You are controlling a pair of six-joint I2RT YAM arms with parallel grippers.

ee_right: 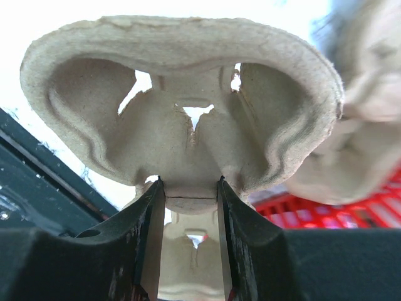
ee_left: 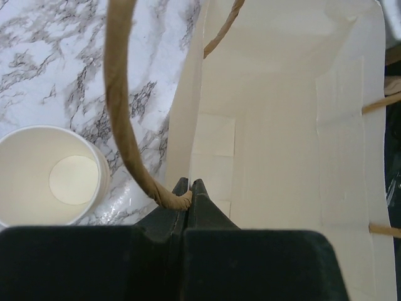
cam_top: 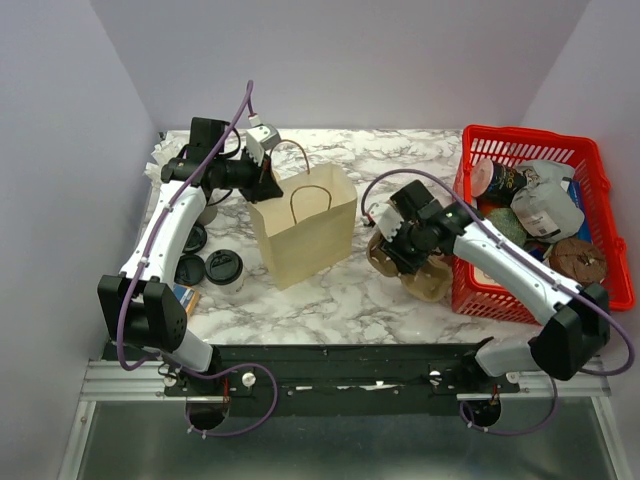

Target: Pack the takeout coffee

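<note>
Pinches bag handle (ee_left: 119, 94) shut in left gripper (ee_left: 190, 186), clamps pulp carrier (ee_right: 182, 94) in right gripper (ee_right: 188, 188) — risks tearing soft pulp, or toppling paper bag (cam_top: 303, 235) by tugging.

Takeout coffee (cam_top: 223, 269): small white paper cup with its round black plastic lid on. It stands upright on the tabletop (cam_top: 330, 300), left side of the scene, just left of the paper bag (cam_top: 303, 225) and much shorter than it.
</note>
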